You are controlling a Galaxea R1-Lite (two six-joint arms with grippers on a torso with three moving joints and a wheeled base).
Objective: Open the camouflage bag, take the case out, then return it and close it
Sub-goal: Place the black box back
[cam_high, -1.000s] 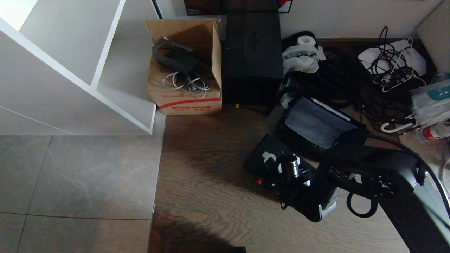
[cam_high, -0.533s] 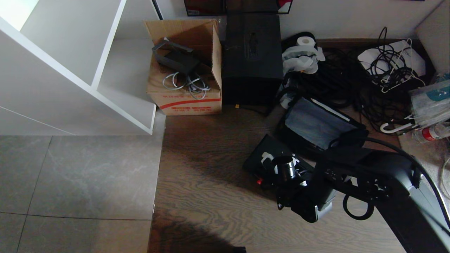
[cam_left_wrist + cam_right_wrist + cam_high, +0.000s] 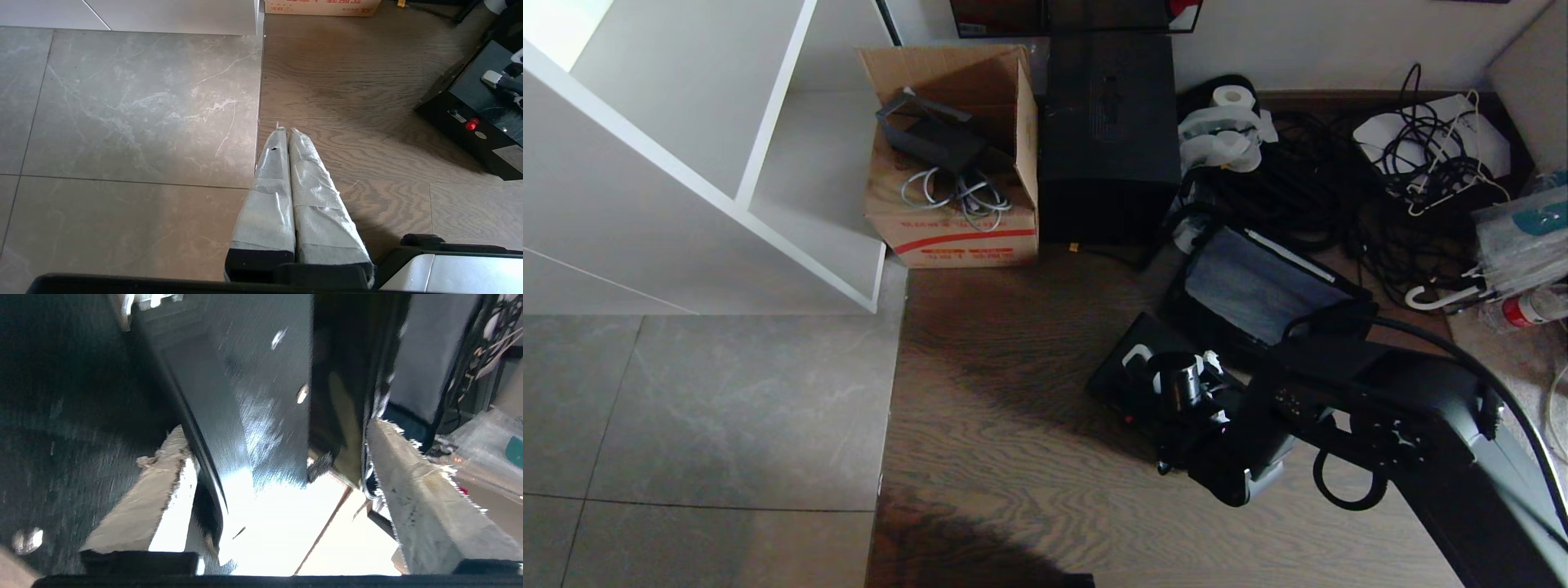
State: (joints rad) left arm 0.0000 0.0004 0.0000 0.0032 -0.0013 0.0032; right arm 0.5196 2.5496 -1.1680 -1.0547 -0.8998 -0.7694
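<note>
The flat black case (image 3: 1117, 376) lies on the wood floor, its red latch (image 3: 472, 123) facing the front. Right behind it stands the camouflage bag (image 3: 1250, 286), a grey-looking panel facing up between black sides. My right gripper (image 3: 1174, 363) hangs low over the case and is open, its taped fingers (image 3: 412, 486) spread wide to either side of the case's top (image 3: 261, 396), with the curved black handle (image 3: 196, 428) beside one finger. Nothing is gripped. My left gripper (image 3: 284, 130) stays parked and shut over the seam between tile and wood.
An open cardboard box (image 3: 952, 163) and a tall black box (image 3: 1109, 131) stand against the far wall. A white shelf unit (image 3: 768, 163) fills the left. Tangled cables (image 3: 1421, 163), a paper roll (image 3: 1233, 94) and plastic-wrapped items (image 3: 1523, 237) crowd the right.
My right gripper has gone from shut to wide open over the case, and the arm has shifted slightly left. The case and bag lie where they were.
</note>
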